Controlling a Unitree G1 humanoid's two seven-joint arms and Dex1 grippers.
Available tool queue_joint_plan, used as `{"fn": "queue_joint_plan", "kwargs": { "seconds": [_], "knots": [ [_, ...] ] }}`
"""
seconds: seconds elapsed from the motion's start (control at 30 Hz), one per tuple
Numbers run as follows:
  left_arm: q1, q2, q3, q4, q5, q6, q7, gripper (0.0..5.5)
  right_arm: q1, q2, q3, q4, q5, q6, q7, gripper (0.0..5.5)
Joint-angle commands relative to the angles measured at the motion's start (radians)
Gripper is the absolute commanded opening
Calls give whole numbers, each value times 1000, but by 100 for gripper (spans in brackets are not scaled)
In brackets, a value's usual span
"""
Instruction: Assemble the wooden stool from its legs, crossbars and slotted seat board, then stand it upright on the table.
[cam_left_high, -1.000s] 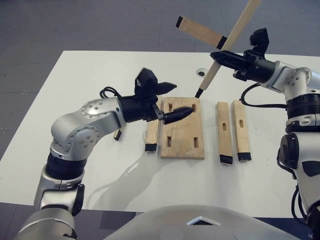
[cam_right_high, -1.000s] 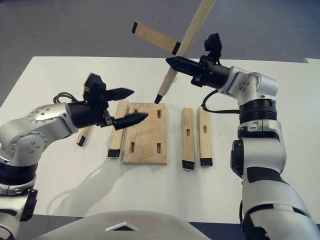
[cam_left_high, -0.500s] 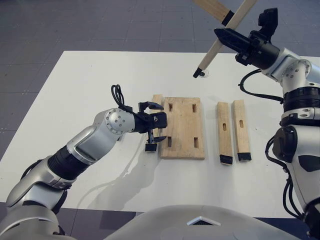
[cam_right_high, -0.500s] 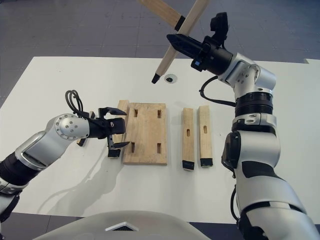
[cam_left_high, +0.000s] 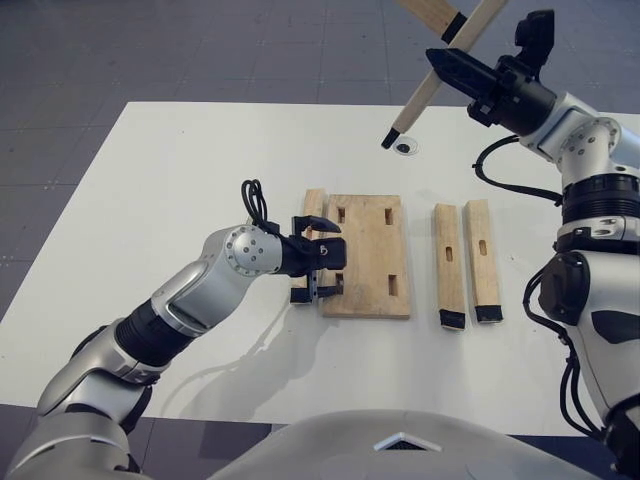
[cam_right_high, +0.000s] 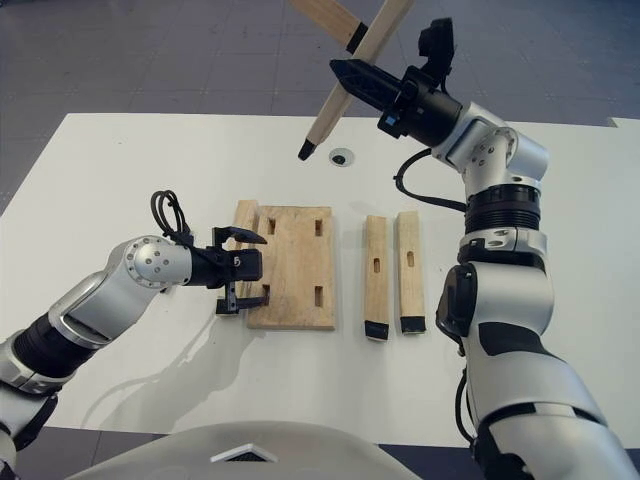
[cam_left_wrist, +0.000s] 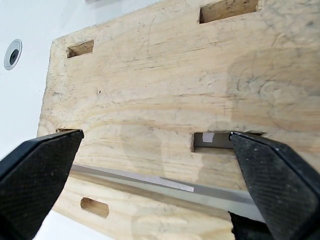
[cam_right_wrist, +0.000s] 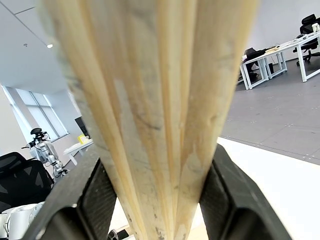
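The slotted seat board (cam_left_high: 372, 250) lies flat near the middle of the white table (cam_left_high: 180, 170), with four slots showing. My left gripper (cam_left_high: 327, 259) sits low at the board's left edge. Its jaws are spread wide and clamp nothing. One finger (cam_left_high: 322, 224) points toward the far part of that edge and the other toward the near part. From my left wrist I see the board's grain running between my two black pads (cam_left_wrist: 37, 172), and I cannot tell whether either pad touches the wood. A loose leg (cam_left_high: 313, 200) lies just beside the board's left edge and parallel to it, with my fingers partly covering its near end. To the right of the board and apart from it lie an inner leg (cam_left_high: 449, 262) and an outer leg (cam_left_high: 483, 255). They are side by side, each with a slot, and their black caps face me.

My right gripper (cam_left_high: 448, 68) is raised high over the far side of the table, jaws closed on a long leg (cam_left_high: 412, 108). That leg slants down toward my left. Its dark tip hangs above the tabletop near a small round grommet (cam_left_high: 404, 147) without touching. A crossbar (cam_left_high: 432, 12) crosses it near the top. From my right wrist, the wood sits tight between my pads (cam_right_wrist: 90, 200).
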Motion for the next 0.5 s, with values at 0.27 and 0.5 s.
{"fn": "queue_joint_plan", "kwargs": {
  "seconds": [0.27,0.5],
  "knots": [
    [44,188,-4,15,108,-122,-178,550,46,-20,22,-39,-39,6,37,207],
    [44,169,23,41,130,-183,-204,550,194,11,118,-167,-127,-69,25,207]
  ]
}}
